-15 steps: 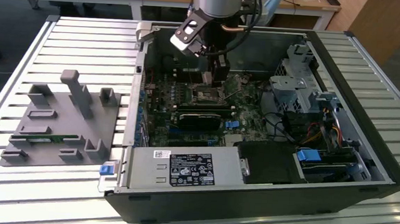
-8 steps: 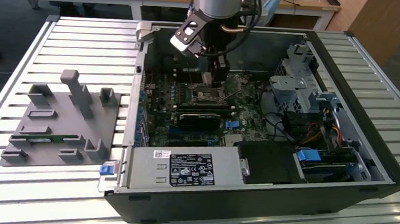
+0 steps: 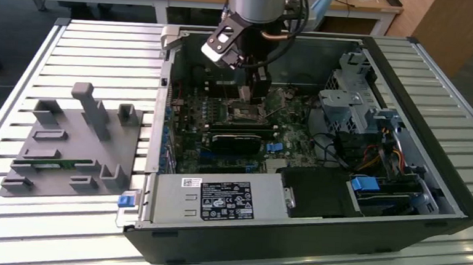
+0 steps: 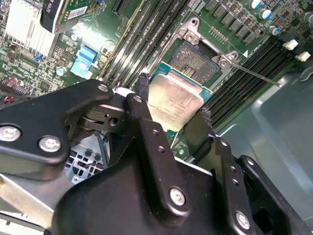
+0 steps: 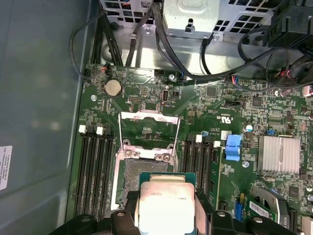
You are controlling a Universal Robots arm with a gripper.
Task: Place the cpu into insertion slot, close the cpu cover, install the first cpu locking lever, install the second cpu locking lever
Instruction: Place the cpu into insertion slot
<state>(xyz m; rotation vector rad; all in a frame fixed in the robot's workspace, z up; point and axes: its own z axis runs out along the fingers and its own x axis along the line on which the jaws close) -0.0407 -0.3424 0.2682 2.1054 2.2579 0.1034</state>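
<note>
My gripper [image 4: 172,101] is shut on the cpu [image 4: 177,92], a flat square chip with a pale silver top and a green edge, pinched by two opposite sides. In both wrist views the chip hangs just above and partly over the insertion slot [image 5: 143,172], a dark square socket on the green motherboard. The cpu cover [image 5: 148,129] stands swung open beyond the socket. A thin metal lever [image 4: 257,74] sticks out from a socket corner. In the exterior view the gripper [image 3: 256,92] reaches down inside the open computer case over the socket [image 3: 246,112].
Long black memory slots [image 5: 95,171] flank the socket on both sides. A finned heatsink [image 5: 278,154] and a blue connector [image 5: 233,147] lie nearby. Cables and a drive cage [image 3: 349,105] fill the case's right. A grey fixture block [image 3: 75,144] sits on the slatted table.
</note>
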